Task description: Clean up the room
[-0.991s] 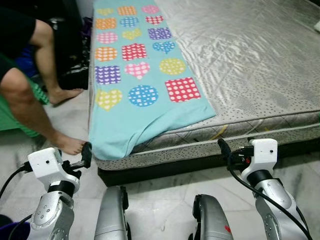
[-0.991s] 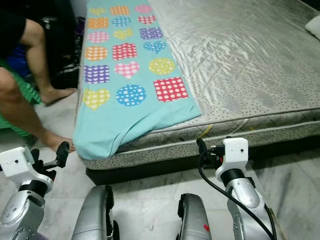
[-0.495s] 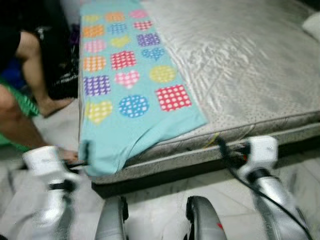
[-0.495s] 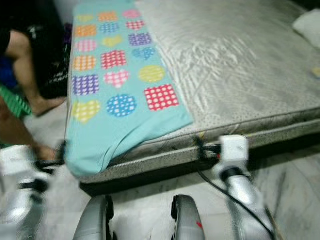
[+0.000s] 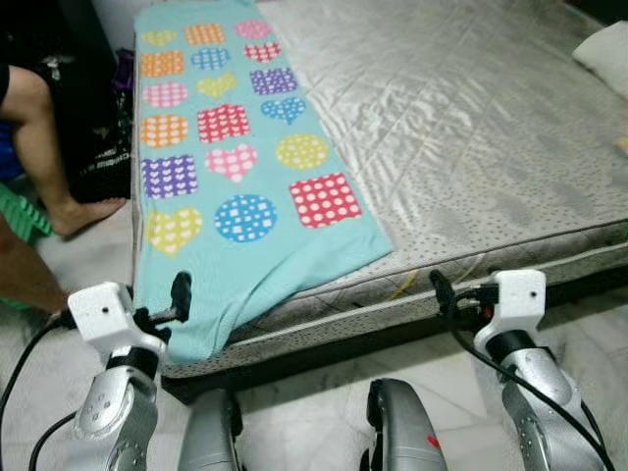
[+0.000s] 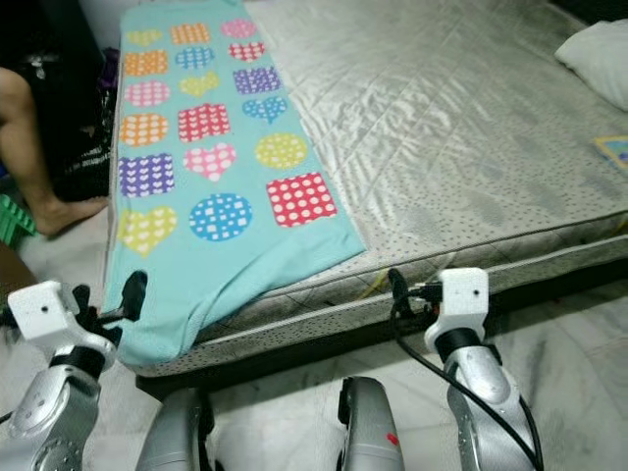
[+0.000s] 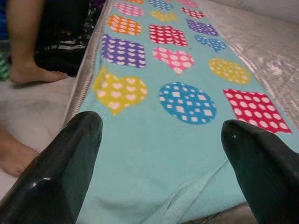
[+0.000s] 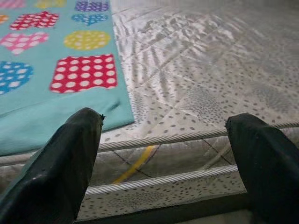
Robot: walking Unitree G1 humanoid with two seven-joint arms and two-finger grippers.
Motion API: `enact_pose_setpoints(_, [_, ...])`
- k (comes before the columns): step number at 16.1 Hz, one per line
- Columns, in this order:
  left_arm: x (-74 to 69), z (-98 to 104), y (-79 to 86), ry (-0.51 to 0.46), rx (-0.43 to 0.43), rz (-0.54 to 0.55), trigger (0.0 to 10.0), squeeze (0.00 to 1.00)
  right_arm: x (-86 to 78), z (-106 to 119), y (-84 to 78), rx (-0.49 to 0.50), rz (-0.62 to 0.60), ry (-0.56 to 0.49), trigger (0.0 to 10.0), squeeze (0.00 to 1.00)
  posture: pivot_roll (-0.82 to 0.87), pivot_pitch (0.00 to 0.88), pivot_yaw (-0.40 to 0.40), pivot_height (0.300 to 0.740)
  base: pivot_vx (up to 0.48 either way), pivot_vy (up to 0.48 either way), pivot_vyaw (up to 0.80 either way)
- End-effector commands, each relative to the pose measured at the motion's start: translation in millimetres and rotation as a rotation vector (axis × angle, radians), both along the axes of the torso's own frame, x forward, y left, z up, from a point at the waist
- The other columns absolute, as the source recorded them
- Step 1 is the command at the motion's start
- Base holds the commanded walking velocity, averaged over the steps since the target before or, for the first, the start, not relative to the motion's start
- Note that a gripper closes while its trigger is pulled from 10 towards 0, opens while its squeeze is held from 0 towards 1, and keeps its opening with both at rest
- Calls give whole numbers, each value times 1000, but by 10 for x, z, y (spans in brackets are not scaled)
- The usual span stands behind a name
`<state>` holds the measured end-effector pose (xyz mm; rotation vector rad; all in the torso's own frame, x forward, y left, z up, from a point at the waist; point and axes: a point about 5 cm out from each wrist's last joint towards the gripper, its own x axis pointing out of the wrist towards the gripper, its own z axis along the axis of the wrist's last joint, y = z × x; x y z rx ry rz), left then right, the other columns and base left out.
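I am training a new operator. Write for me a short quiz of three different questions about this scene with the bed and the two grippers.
1. True or false: the turquoise blanket covers the whole mattress.
2. Which gripper is in front of the blanket's hanging corner? A) left gripper B) right gripper
3. Fill in: the fingers of both grippers are spread ____.

Key:
1. False; it lies along the robot's left side of the mattress, and the rest is bare.
2. A; the right gripper faces the bare mattress edge.
3. Open; neither holds anything.
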<state>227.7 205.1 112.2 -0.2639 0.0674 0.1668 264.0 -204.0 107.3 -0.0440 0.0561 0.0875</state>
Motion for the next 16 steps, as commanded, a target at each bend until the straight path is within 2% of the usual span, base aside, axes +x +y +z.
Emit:
enact_pose_setpoints(1, [-24,-27,51,22,13,20,10000,0,-7,1,20,7,10,-1,10000,0,-66,140,12,576,0,0,0])
enact_pose_setpoints(7, [-19,-40,50,26,11,16,10000,0,0,-1,12,-20,0,4,10000,0,-67,142,13,561,0,0,0])
enact_pose_setpoints(9, [-13,-31,44,25,10,15,10000,0,12,-2,47,-109,24,4,10000,0,-66,143,13,561,0,0,638])
enact_pose_setpoints(10, [-7,-26,41,24,10,15,10000,0,16,-1,59,-122,29,0,10000,0,-66,144,14,561,0,0,788])
enact_pose_setpoints(16, [4,-17,36,24,11,14,10000,0,35,-10,56,-114,18,5,10000,0,-65,153,14,561,0,0,788])
